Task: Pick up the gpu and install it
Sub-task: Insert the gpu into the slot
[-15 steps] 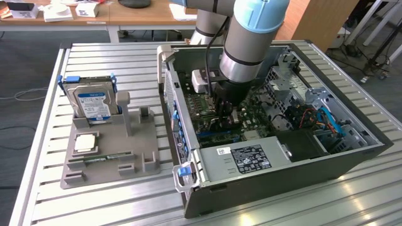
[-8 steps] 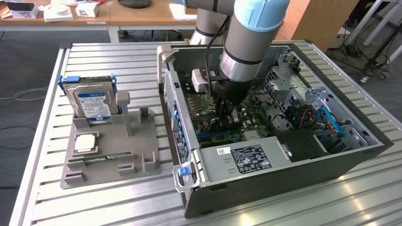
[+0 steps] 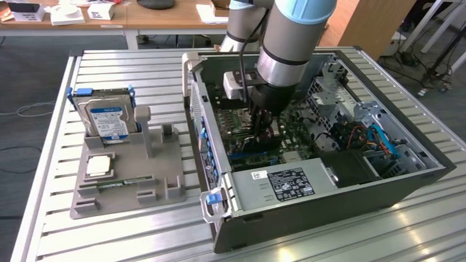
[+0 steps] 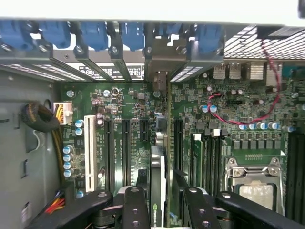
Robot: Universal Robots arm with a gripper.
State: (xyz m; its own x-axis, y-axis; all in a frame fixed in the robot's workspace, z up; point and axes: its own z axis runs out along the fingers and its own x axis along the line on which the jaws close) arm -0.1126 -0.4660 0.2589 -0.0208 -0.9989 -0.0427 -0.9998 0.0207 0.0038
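Note:
The gpu (image 4: 159,157) stands on edge on the green motherboard (image 4: 128,95) inside the open PC case (image 3: 407,174). Seen edge-on in the wrist view, it runs from between my fingers up to its silver bracket (image 4: 159,78) at the rear slot wall. My gripper (image 4: 164,193) straddles the card from above, open, with a black finger (image 4: 135,205) on one side and the other finger (image 4: 196,207) on the other, a small gap showing at each. In the exterior view the gripper (image 3: 260,121) is lowered deep into the case, with the gpu (image 3: 255,143) just below it.
A grey parts holder (image 3: 145,180) sits on the slatted table to the exterior view's left of the case, holding a hard drive (image 3: 108,119), a RAM stick (image 3: 117,184) and a CPU (image 3: 98,165). The power supply (image 3: 287,183), a red wire (image 4: 238,119) and the CPU socket (image 4: 252,183) lie close by.

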